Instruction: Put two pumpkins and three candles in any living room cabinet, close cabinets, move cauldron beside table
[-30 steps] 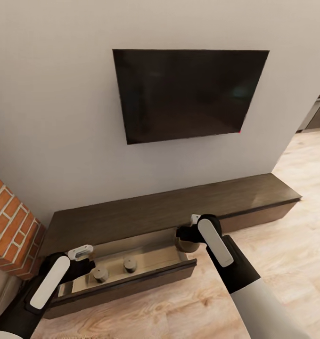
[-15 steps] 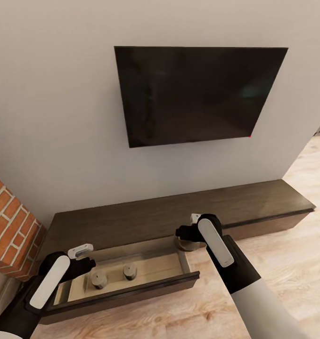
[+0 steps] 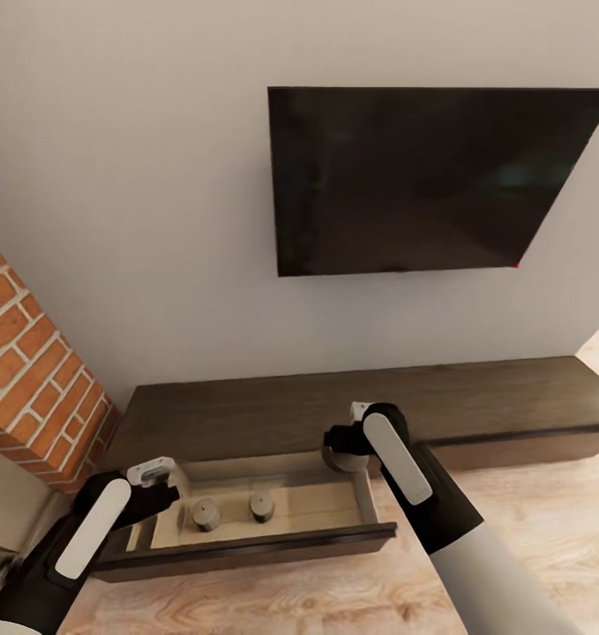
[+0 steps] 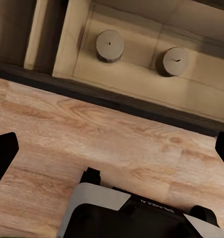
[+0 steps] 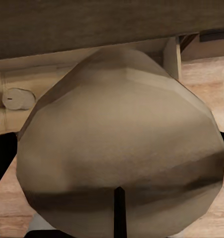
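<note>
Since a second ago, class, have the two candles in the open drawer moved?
No. The two candles keep their places between the walls of the drawer. The camera has swung, which shifts the whole head view.

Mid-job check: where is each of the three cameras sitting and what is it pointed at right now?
Head view: from the robot's head, looking down at the long dark brown wooden cabinet, its open drawer and both arms.
Left wrist view: by the left tool, facing the floor and two squat brown candles in the drawer.
Right wrist view: by the right tool, close on the third candle it grips.
Head and left wrist views share the drawer's two candles.
</note>
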### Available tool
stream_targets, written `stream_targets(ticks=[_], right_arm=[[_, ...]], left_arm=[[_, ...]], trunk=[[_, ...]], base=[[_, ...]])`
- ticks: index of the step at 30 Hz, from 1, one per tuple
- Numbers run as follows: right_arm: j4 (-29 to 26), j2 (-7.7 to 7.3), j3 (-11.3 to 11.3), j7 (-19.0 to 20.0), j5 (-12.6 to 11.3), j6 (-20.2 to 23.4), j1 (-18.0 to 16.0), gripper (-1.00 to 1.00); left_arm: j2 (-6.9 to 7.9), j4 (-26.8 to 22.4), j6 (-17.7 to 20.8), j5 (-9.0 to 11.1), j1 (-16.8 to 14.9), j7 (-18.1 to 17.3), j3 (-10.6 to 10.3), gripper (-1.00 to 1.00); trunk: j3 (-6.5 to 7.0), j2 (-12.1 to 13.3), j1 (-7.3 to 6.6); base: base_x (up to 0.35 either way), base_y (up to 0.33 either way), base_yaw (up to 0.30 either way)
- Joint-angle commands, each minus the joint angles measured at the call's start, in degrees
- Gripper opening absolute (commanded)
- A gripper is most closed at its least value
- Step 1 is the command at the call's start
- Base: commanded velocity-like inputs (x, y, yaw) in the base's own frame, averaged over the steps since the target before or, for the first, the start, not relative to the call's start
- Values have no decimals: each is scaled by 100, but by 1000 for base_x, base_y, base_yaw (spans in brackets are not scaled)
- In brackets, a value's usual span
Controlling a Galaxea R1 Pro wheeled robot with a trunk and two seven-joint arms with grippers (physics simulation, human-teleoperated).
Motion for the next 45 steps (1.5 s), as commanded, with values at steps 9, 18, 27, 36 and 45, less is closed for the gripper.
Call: stream_targets(ticks=[9,18,27,36,45], right_arm=[[-25,-9,-2,-29,-57,0,-1,-100],[-28,-10,4,6,-63,-8,0,-100],[-6,3,12,-7,-86,-1,-1,-100],[752,282,20,-68,-81,-5,8,-100],[852,300,16,-53,-116,17,25,-100]], left_arm=[[6,-5,-2,56,-4,68,-17,100],[6,-12,-3,54,-4,69,-14,100],[6,-14,3,56,-4,64,-8,100],[40,-146,16,65,-4,60,57,100],[76,-158,130,464,-3,68,70,100]], trunk=[[-12,-10,4],[-12,-10,4],[-12,-10,4],[-12,-10,4],[-12,-10,4]], base=[[160,0,61],[86,0,0],[45,0,0],[18,7,0],[78,36,0]])
